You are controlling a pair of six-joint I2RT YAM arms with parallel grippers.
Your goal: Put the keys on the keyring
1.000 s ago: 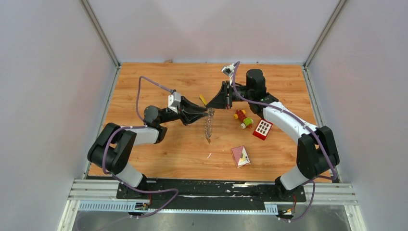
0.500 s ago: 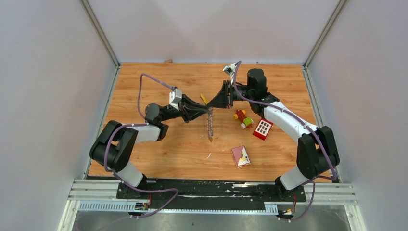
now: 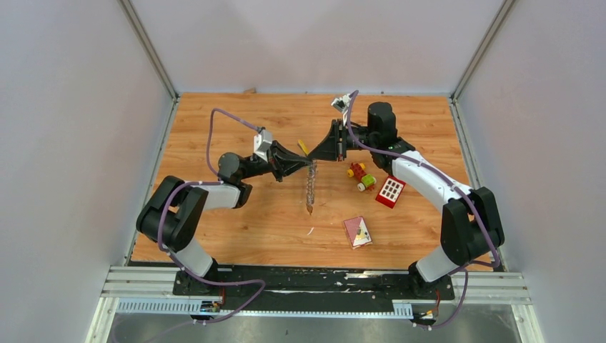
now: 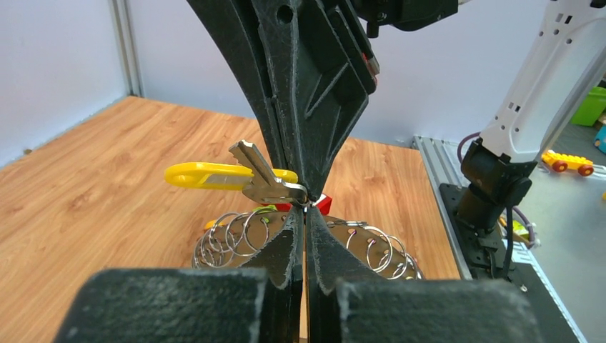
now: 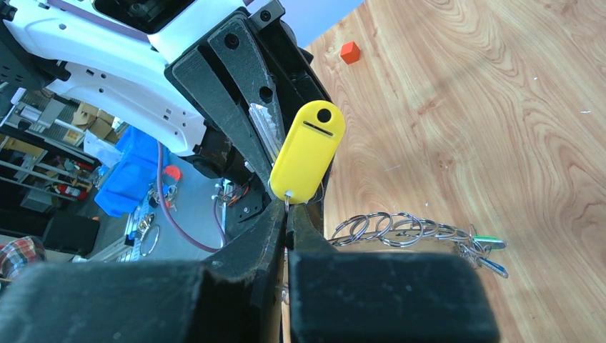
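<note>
My left gripper (image 3: 309, 165) and right gripper (image 3: 315, 158) meet tip to tip above the table's middle. The keyring (image 3: 309, 189), a brown plate edged with many small silver rings, hangs down from the right gripper, which is shut on it. It also shows in the left wrist view (image 4: 232, 234) and the right wrist view (image 5: 400, 229). A silver key (image 4: 266, 180) with a yellow tag (image 5: 307, 150) sits at the meeting point. The right gripper (image 5: 286, 206) is shut on the tag's small wire loop. The left gripper (image 4: 305, 212) shows shut just below the key's head.
A yellow-red-green toy (image 3: 361, 176), a red block with white buttons (image 3: 390, 191) and a pink card (image 3: 357, 231) lie on the wooden table (image 3: 214, 236) right of the hanging keyring. A small orange cube (image 5: 349, 51) lies near the far edge.
My left gripper has shifted slightly toward the far side, with the keyring still hanging from the right one. The right arm has barely moved.
</note>
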